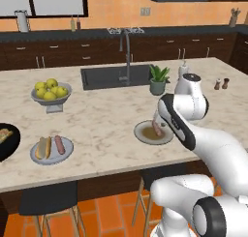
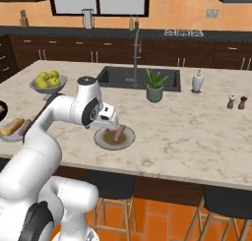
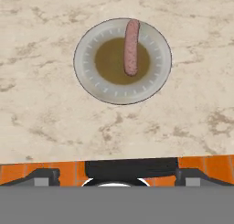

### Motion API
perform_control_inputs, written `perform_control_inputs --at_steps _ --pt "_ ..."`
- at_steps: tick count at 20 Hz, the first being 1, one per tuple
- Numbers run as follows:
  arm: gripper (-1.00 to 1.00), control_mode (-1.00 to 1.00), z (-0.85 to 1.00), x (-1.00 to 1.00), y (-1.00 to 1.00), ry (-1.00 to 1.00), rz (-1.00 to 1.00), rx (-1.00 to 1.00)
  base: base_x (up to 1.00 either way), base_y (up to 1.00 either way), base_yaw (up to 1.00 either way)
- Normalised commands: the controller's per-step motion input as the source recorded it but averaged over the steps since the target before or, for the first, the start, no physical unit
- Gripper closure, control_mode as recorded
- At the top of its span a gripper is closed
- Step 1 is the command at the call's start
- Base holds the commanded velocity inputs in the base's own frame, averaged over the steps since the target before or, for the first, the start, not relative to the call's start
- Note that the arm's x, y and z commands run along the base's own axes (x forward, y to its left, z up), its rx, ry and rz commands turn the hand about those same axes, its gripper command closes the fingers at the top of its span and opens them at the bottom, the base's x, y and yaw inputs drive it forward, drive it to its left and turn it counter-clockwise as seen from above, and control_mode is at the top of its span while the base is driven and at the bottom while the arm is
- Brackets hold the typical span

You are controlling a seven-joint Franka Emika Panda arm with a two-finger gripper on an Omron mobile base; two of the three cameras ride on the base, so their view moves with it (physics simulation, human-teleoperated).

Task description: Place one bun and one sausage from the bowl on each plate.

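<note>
A grey-rimmed plate with a brownish centre holds one sausage, which lies from the centre out over the rim. My gripper hovers above this plate, near the counter's front edge, open with nothing between its fingertips. From the left base view the same plate and its sausage lie just beyond my forearm. Further left, a pale plate carries a bun and a sausage. At the far left edge the black bowl holds another bun.
A grey footed bowl of yellow-green fruit stands behind the pale plate. The sink, a potted plant, a white bottle and two shakers lie toward the back. Stools stand under the counter's front edge.
</note>
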Motion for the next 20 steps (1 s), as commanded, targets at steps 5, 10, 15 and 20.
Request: perform_control_inputs --at_steps 5,10,15,20 --pt "-1.00 1.00 0.00 0.00 0.00 0.00 0.00 0.00 -0.16 1.00 0.03" --pt "-1.00 1.00 0.00 0.00 0.00 0.00 0.00 0.00 0.04 1.00 0.00" --pt "-1.00 1.00 0.00 0.00 0.00 0.00 0.00 0.00 0.06 1.00 0.00" --pt "-1.00 1.00 0.00 0.00 0.00 0.00 0.00 0.00 0.28 0.60 0.00"
